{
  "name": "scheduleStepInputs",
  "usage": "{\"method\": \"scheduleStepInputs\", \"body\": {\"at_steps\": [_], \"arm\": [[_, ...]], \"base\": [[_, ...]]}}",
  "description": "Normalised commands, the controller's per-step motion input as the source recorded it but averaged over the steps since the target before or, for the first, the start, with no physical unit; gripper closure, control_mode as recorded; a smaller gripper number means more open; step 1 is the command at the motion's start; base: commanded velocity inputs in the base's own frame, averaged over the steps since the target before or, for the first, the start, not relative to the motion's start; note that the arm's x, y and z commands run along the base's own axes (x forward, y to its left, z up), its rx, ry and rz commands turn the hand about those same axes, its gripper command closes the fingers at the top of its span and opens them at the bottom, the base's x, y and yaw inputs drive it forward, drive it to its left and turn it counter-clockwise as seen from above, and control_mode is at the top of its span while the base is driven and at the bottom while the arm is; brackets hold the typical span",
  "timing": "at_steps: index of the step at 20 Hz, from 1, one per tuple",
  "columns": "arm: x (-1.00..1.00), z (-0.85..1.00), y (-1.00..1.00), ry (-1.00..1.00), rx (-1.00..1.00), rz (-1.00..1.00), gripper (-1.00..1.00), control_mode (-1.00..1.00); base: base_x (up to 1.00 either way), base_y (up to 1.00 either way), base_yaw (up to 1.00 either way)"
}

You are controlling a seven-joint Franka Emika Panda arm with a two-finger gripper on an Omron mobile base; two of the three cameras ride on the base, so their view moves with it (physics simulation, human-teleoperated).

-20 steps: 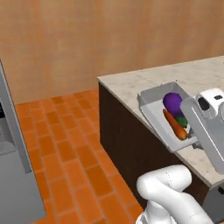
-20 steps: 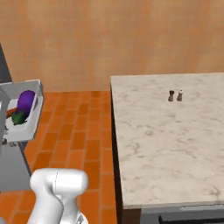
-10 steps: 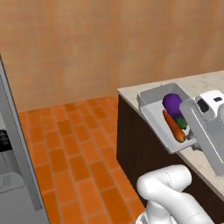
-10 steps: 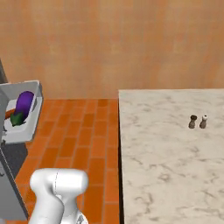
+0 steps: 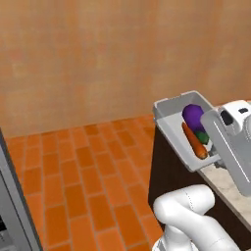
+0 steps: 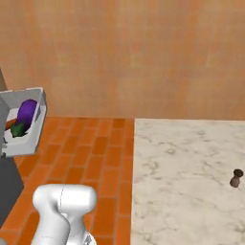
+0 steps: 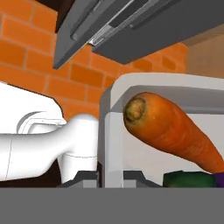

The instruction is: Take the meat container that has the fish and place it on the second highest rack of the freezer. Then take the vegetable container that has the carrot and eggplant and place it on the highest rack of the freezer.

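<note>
Jaws are nearly closed, pinched on the near wall of the tray [image 7: 109, 144]; in the hand view I see that grey wall running up between the two finger bases at the bottom edge. I cannot make out the fingertips themselves.

From the left base view I have the tray [image 5: 169, 115] held up in the air, tilted, with the gripper [image 5: 215, 147] at its right end and the white hand housing just behind it. Inside lie the carrot [image 5: 194, 141] and the eggplant [image 5: 192, 114], the carrot along the tray's length and the eggplant at the far end, touching or just beside it. A green cap shows between them, next to the hand.

From the right base view the tray [image 6: 38, 122] sits at the far left, over the brick floor [image 6: 95, 158]. The eggplant [image 6: 27, 112] is plain there, with a sliver of carrot [image 6: 10, 124] at the frame edge.

In the hand view the carrot [image 7: 170, 131] looms large, stem end toward me, with a bit of green below it.

The counter [image 6: 186, 177] is to my right, marble-topped, with a small dark shaker [image 6: 236, 178] on it. A grey freezer [image 5: 17, 211] edge runs down the lower left of the left base view, well apart from the tray.
</note>
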Motion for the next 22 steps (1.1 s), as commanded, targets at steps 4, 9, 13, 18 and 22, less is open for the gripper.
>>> {"method": "scheduleStepInputs", "body": {"at_steps": [4,9,13,18,22], "arm": [[0.00,0.00,0.00,0.00,0.00,0.00,1.00,1.00],[0.00,0.00,0.00,0.00,0.00,0.00,1.00,1.00],[0.00,0.00,0.00,0.00,0.00,0.00,1.00,1.00],[0.00,0.00,0.00,0.00,0.00,0.00,1.00,1.00],[0.00,0.00,0.00,0.00,0.00,0.00,1.00,1.00]], "base": [[1.00,-0.30,0.37],[1.00,-0.30,0.54],[0.82,-0.27,0.73],[0.96,-0.33,0.69],[0.98,-0.39,0.65]]}}
